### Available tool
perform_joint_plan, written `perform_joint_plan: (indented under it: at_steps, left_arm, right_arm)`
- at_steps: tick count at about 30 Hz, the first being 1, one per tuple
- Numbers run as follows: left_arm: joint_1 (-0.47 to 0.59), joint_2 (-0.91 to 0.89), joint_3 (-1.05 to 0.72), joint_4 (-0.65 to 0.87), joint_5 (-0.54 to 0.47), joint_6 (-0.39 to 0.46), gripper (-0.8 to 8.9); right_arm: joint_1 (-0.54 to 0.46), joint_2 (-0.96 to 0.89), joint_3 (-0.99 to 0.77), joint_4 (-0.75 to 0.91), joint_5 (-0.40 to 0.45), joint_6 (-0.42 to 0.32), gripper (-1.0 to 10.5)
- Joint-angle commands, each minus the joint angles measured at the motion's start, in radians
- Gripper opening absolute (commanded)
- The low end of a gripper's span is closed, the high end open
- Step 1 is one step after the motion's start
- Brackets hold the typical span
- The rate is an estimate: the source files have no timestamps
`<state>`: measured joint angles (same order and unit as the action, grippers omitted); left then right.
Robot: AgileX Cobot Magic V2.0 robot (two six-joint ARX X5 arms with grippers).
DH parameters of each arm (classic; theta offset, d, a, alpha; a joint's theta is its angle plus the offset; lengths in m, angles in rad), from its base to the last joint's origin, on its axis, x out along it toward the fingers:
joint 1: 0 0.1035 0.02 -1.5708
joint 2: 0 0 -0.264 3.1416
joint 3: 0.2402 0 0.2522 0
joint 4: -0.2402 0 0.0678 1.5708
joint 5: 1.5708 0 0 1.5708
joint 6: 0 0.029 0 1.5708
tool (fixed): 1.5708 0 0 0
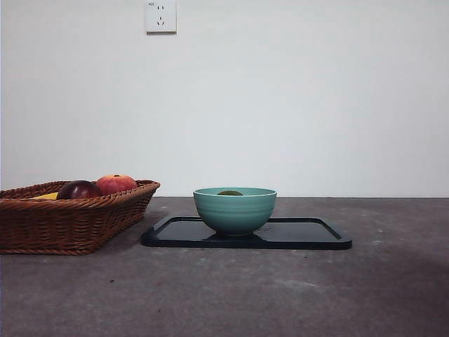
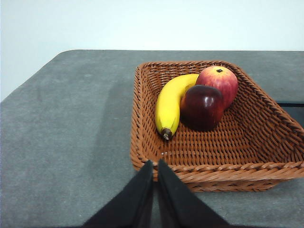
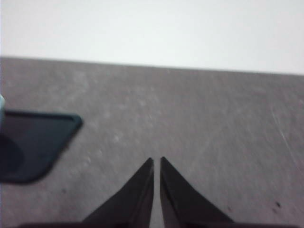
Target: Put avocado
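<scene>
Grey bench [image 1: 393, 281], matte and scuffed, carries everything I can see, ordered here from largest to smallest. Wicker basket [image 1: 70, 221] sits at one side, its low walls keeping loose fruit from rolling: a banana [image 2: 168, 102], a red-orange fruit [image 2: 219, 80] and a dark maroon fruit [image 2: 202, 107] lie touching one another in it. Black tray [image 1: 309, 235] lies just beside the basket, apart from it, and gives the teal bowl [image 1: 235, 210] a flat, bounded base. Only the dull green crown of the avocado [image 1: 229, 192] shows above the bowl's rim, so I judge the fruit is resting inside the bowl, where the curved wall holds it steady; I read the placement as done. Left tool [image 2: 155, 164] hangs over the bench near the basket's near wall, jaws drawn together with only a hairline between them, holding nothing. Right tool [image 3: 156, 160] hangs over bare bench with the tray's corner off to one side, jaws likewise closed and empty.
</scene>
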<state>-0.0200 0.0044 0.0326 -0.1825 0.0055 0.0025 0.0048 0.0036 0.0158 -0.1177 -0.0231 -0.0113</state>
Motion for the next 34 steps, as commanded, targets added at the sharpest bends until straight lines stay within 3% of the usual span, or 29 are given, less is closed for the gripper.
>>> perform_joint_plan:
  at_steps: [1, 34]
  left_arm:
    - [-0.001, -0.001, -0.022, -0.006, 0.002, 0.009, 0.19]
    - [-0.001, -0.001, -0.022, -0.006, 0.002, 0.009, 0.19]
  right_arm:
    - [-0.011, 0.000, -0.006, -0.028, 0.004, -0.040, 0.2]
    - [-0.012, 0.000, -0.005, -0.037, 0.003, -0.041, 0.2]
